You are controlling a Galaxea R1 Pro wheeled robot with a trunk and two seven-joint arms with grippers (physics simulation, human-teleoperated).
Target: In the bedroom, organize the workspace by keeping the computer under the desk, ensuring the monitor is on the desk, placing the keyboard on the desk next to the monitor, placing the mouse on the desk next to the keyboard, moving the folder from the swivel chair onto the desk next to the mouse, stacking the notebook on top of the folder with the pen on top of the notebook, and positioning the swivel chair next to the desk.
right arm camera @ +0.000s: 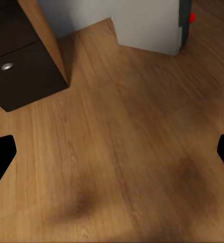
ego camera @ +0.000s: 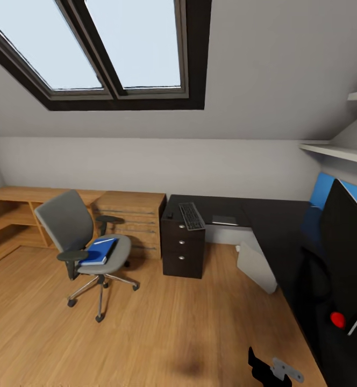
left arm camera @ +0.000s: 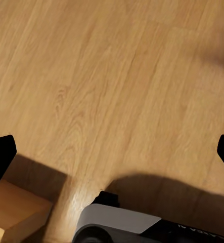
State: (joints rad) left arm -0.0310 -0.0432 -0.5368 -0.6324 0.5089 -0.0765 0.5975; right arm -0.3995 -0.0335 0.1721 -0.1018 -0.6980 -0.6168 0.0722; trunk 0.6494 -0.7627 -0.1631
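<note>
Head view of an attic bedroom with a sloped ceiling and a skylight point(ego camera: 114, 48). A dark L-shaped desk point(ego camera: 264, 215) runs along the back wall and down the right side; its outer edge borders a broad stretch of bare wood floor point(ego camera: 168, 333) that separates it from the swivel chair point(ego camera: 84, 244). The chair stands well apart from the desk, in front of a low wooden shelf unit point(ego camera: 130, 212). On its seat lies the blue folder point(ego camera: 99, 251), with what may be the notebook and pen on top, though the stack is too small to resolve. The keyboard point(ego camera: 191, 216) lies on the desk above the dark drawer unit point(ego camera: 183, 250), partly overhanging the front edge. The monitor point(ego camera: 348, 258) stands on the desk's right wing, close to the camera and seen at an angle. The pale computer case point(ego camera: 256, 263) sits on the floor under the desk, standing upright. A small red object point(ego camera: 337, 319) shows near the monitor's base.

Right wrist view: the right gripper point(right arm camera: 112, 152) points down at the floor between the drawer unit point(right arm camera: 20, 66) and the computer point(right arm camera: 147, 25), fingertips point(right arm camera: 0, 157) spread wide and clasping nothing. Left wrist view: the left gripper point(left arm camera: 112, 152) hangs likewise over bare floor, fingertips point(left arm camera: 0, 157) equally far apart and empty, with the robot's base point(left arm camera: 122, 225) beneath.
</note>
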